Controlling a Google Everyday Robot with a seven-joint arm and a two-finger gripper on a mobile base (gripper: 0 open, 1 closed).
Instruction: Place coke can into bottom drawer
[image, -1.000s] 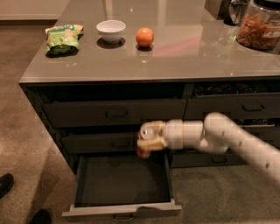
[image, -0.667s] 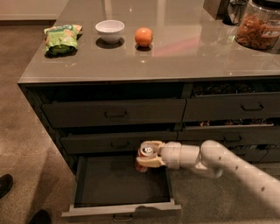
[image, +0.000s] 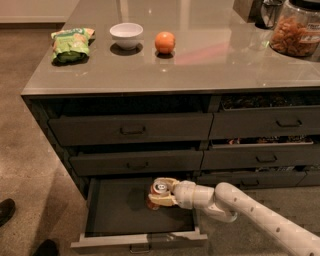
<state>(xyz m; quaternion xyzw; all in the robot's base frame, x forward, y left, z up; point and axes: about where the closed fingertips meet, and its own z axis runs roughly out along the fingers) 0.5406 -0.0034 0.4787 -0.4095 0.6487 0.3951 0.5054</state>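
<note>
The white arm's 2-finger tool (image: 158, 193) is clamped sideways on the small red-orange, silver-topped coke can (image: 160, 188). It holds the can roughly upright, low inside the pulled-out, wide dark grey bottom drawer (image: 115, 212), near its right rear. That side grip leaves the can's base free to land flat on the bare floor, so I judge only lowering and release remain.

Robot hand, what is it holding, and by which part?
The gripper holds the small red-orange coke can with silver top by its sides, over the open dark grey bottom drawer.
</note>
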